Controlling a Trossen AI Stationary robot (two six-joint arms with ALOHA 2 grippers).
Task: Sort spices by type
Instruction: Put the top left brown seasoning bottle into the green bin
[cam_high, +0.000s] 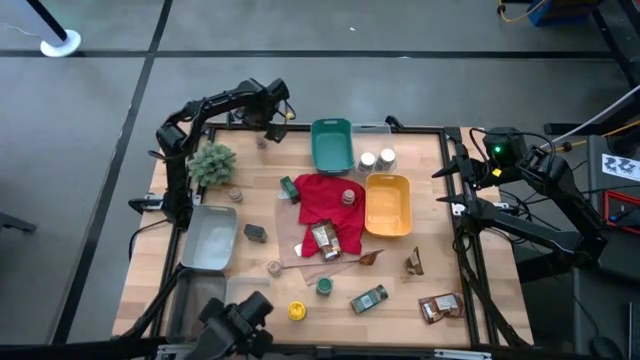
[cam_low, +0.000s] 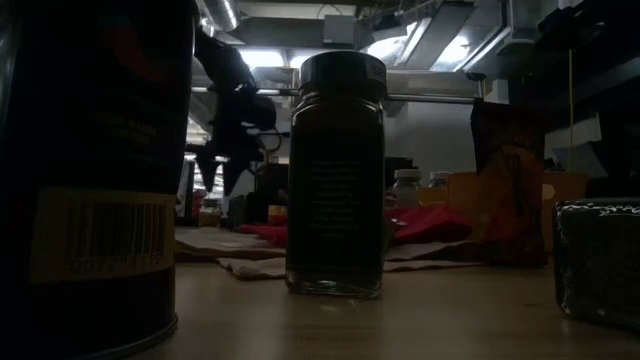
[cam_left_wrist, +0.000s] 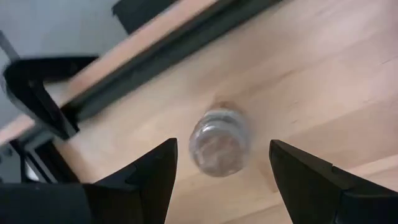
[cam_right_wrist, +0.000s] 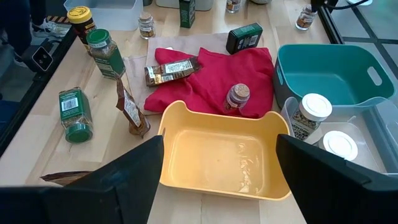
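Under the spread left hand (cam_left_wrist: 219, 163), its wrist view shows a small clear jar (cam_left_wrist: 219, 142) between the fingers.

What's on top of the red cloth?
On the red cloth lie a small jar, a brown packet and part of a dark tin. Anything under the cloth is hidden.

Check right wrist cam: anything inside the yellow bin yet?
No. The yellow bin is empty; its bare floor shows, with the right gripper open off to its side.
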